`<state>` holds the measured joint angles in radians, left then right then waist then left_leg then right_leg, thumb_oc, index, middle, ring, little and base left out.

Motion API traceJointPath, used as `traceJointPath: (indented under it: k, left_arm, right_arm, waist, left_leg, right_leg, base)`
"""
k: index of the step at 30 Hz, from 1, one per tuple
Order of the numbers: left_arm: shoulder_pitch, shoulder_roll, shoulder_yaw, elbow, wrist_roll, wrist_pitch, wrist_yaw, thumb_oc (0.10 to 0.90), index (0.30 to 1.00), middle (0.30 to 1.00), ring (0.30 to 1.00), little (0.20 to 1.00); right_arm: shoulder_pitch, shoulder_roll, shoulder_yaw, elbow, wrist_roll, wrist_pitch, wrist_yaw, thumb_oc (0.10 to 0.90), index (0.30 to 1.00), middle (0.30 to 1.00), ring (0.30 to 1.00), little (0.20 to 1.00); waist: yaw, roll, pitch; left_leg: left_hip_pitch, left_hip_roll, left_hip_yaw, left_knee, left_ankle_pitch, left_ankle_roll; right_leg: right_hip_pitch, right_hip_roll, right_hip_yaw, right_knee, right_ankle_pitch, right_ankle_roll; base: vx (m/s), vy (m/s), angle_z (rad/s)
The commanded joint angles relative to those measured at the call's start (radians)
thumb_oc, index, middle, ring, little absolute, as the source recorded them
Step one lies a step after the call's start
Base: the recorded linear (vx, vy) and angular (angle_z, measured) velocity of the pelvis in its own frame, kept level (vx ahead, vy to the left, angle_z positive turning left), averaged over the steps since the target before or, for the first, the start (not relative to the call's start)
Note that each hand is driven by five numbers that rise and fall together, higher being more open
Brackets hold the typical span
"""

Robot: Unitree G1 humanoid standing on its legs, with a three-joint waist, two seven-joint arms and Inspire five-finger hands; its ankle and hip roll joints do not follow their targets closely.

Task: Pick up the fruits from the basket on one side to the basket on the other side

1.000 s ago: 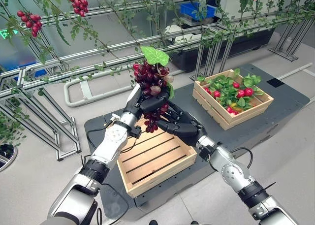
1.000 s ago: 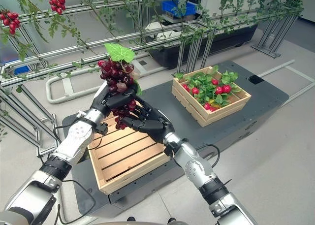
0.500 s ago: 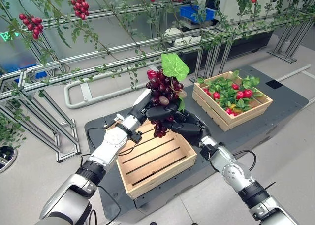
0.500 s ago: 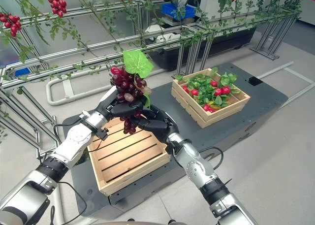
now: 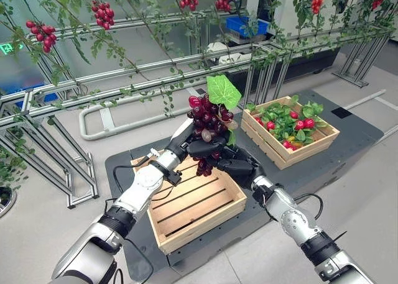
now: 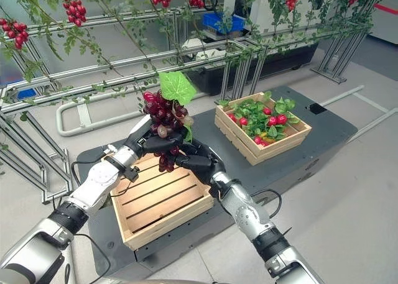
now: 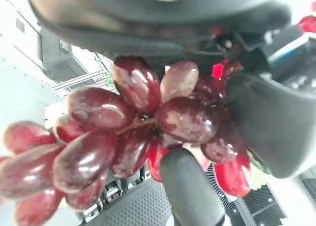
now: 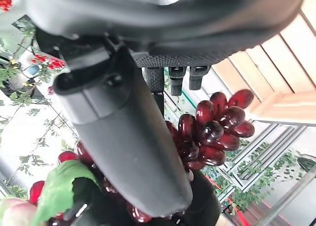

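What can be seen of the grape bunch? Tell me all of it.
The grape bunch is a cluster of glossy dark red oval grapes, a few paler, with a broad green leaf at its top. It hangs upright in the air above the far edge of the empty wooden crate. The left hand is curled round its middle, and the right hand touches its lower part.

Both eye views look down from the robot's head, from well back, and share nearly the whole scene — the grape bunch (image 5: 208, 117) between the left hand (image 5: 194, 146) and the right hand (image 5: 239, 167), the empty crate (image 5: 198, 202) below them, and the filled crate (image 6: 261, 125) beyond the right hand. The left wrist view looks along its own hand from very close at the grapes; the right wrist view does likewise — with crate slats past its fingers (image 8: 178, 80).
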<state>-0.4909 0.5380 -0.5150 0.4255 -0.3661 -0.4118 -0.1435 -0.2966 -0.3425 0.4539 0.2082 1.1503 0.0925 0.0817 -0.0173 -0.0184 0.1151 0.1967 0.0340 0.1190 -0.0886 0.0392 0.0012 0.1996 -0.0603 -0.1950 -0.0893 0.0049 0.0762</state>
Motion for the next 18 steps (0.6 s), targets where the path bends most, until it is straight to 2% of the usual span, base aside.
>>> traceJointPath:
  k: [1, 4, 8, 12, 18]
  left_arm:
    - [-0.100, -0.139, -0.088, -0.080, -0.009, -0.176, -0.054, 0.400, 0.300, 0.300, 0.300, 0.300]
    - [-0.103, -0.151, -0.083, -0.067, -0.044, -0.155, -0.075, 0.400, 0.300, 0.300, 0.300, 0.300]
    - [-0.075, -0.188, -0.076, -0.031, -0.119, -0.101, -0.155, 0.400, 0.300, 0.300, 0.300, 0.300]
    - [-0.042, -0.227, -0.080, 0.025, -0.114, -0.079, -0.201, 0.400, 0.300, 0.300, 0.300, 0.300]
    - [-0.010, -0.255, -0.107, 0.103, -0.060, -0.086, -0.231, 0.400, 0.300, 0.300, 0.300, 0.300]
  right_arm:
    - [-0.143, 0.140, 0.039, -0.025, 0.083, -0.007, 0.167, 0.800, 0.900, 0.900, 0.900, 0.900]
    - [-0.150, 0.145, 0.042, -0.021, 0.131, 0.003, 0.209, 0.800, 0.900, 0.900, 0.900, 0.900]
    - [-0.142, 0.187, 0.026, -0.043, 0.247, -0.004, 0.324, 0.800, 0.900, 0.900, 0.900, 0.900]
    - [-0.137, 0.236, 0.017, -0.074, 0.334, -0.012, 0.405, 0.800, 0.900, 0.900, 0.900, 0.900]
    - [-0.131, 0.267, 0.018, -0.112, 0.298, -0.051, 0.430, 0.800, 0.900, 0.900, 0.900, 0.900]
  waist:
    - [0.004, 0.008, -0.077]
    - [0.006, 0.007, -0.077]
    - [0.009, 0.009, -0.078]
    - [0.012, 0.013, -0.076]
    - [0.012, 0.015, -0.075]
  left_leg:
    - [0.003, -0.004, -0.002, 0.001, -0.136, -0.018]
    - [0.005, -0.004, -0.006, 0.001, -0.136, -0.017]
    - [0.007, -0.004, -0.011, 0.001, -0.139, -0.016]
    - [0.008, -0.006, -0.015, 0.001, -0.143, -0.013]
    - [0.005, -0.009, -0.019, 0.001, -0.144, -0.009]
  right_leg:
    - [-0.014, -0.006, 0.022, 0.002, -0.054, -0.015]
    - [-0.011, -0.005, 0.020, 0.002, -0.054, -0.016]
    - [-0.009, -0.005, 0.018, 0.002, -0.057, -0.016]
    - [-0.008, -0.004, 0.019, 0.002, -0.060, -0.015]
    - [-0.012, -0.003, 0.025, 0.002, -0.064, -0.013]
  base:
    - [0.00, 0.000, 0.00]
    - [0.00, 0.000, 0.00]
    - [0.00, 0.000, 0.00]
    - [0.00, 0.000, 0.00]
    - [0.00, 0.000, 0.00]
